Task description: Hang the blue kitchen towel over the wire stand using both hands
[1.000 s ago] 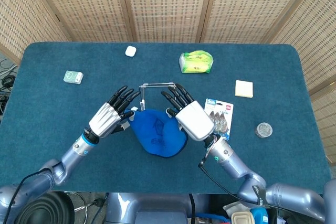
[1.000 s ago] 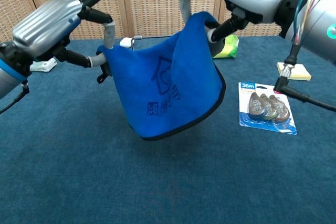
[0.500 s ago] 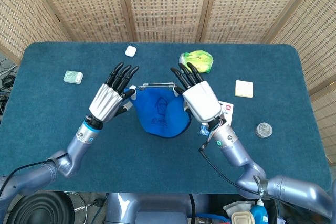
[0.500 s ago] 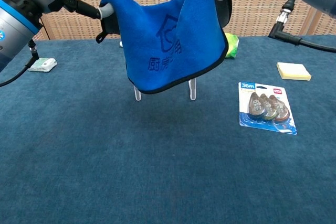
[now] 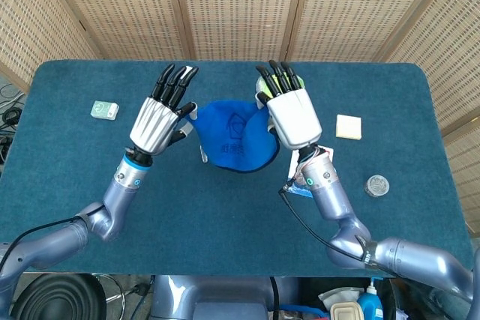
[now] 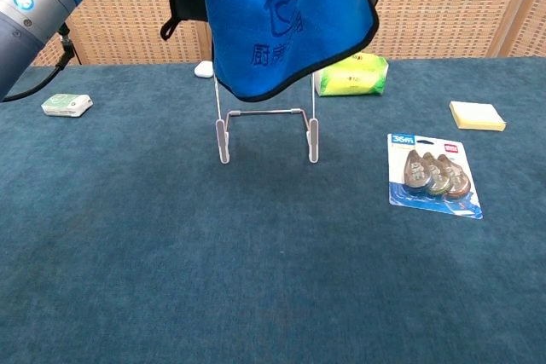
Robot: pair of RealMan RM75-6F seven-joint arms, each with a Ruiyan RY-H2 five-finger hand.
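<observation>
The blue kitchen towel (image 5: 234,139) (image 6: 290,23) hangs in the air between my two hands, its printed face toward the chest camera. My left hand (image 5: 159,114) pinches its left upper corner and my right hand (image 5: 292,114) holds its right upper corner, with the other fingers stretched out. In the chest view both hands are mostly cut off at the top edge. The wire stand (image 6: 264,122) stands upright on the table, and the towel's lower hem hangs in front of its upper part. In the head view the towel hides nearly all of the stand.
A green packet (image 6: 351,74) lies behind the stand. A tape blister pack (image 6: 435,175) and a yellow note pad (image 6: 478,114) lie to the right. A small white object (image 5: 186,73), a green-white box (image 5: 104,110) and a round tin (image 5: 376,185) are further off.
Both hands have raised the towel and carried it away from me. It went from low in front of the stand to high over it.
</observation>
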